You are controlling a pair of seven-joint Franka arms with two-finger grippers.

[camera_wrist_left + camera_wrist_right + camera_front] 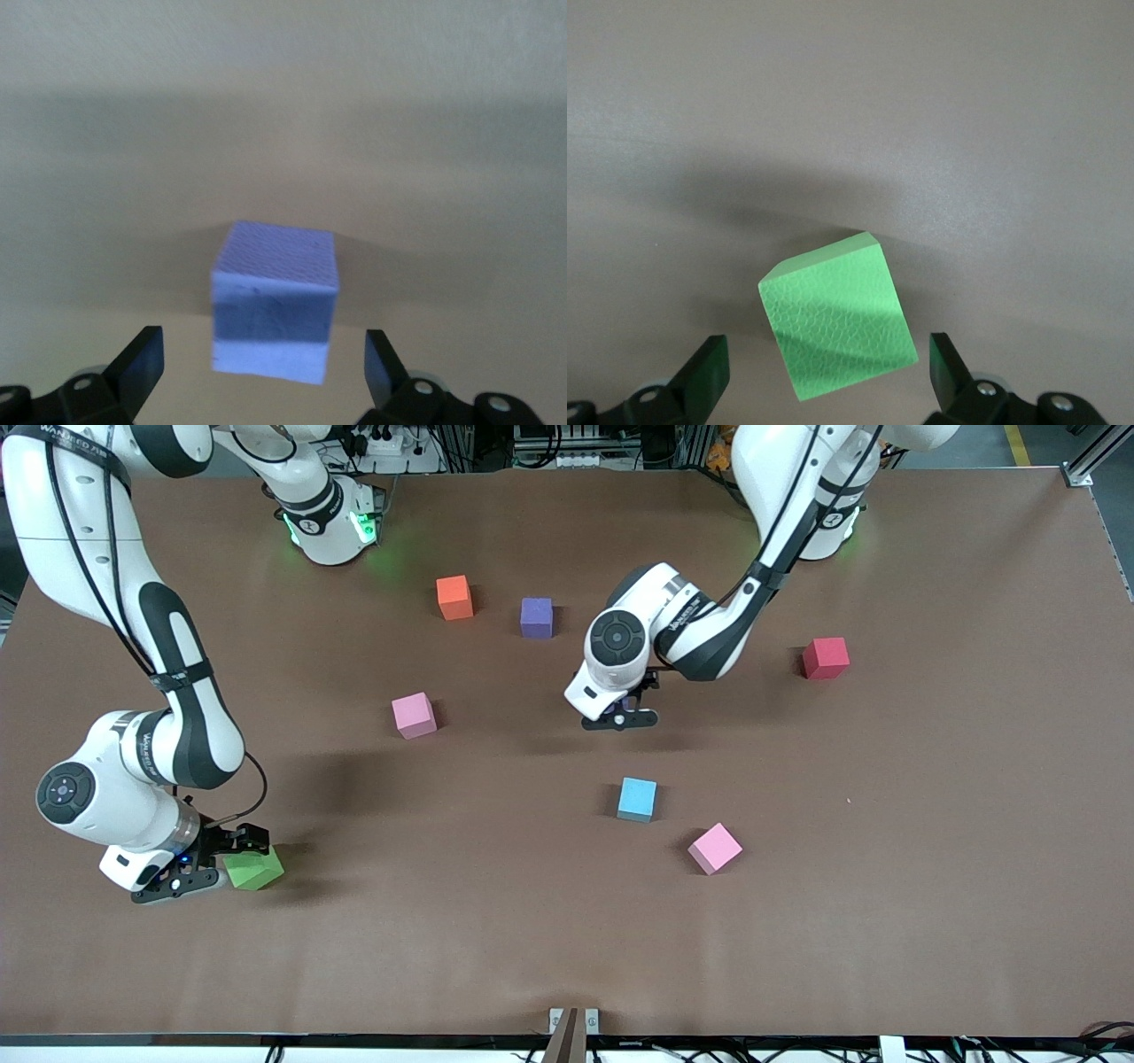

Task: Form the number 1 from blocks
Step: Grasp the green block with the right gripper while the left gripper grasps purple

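Observation:
My right gripper (215,861) stands open at the green block (257,869), near the front camera at the right arm's end of the table. In the right wrist view the green block (837,314) lies askew between the fingers of the right gripper (826,372), touching neither. My left gripper (624,714) hangs open, low over mid-table. A purple block (275,301) sits on the table between the fingers of the left gripper (263,365) with gaps on both sides. Lying free are another purple block (536,617) and two pink blocks (414,715) (715,848).
An orange cube (454,597) lies beside the free purple block, toward the right arm's base. A red cube (825,658) sits toward the left arm's end. A light blue cube (637,799) rests beside the pink block nearest the front camera. The brown table (930,868) spreads wide around them.

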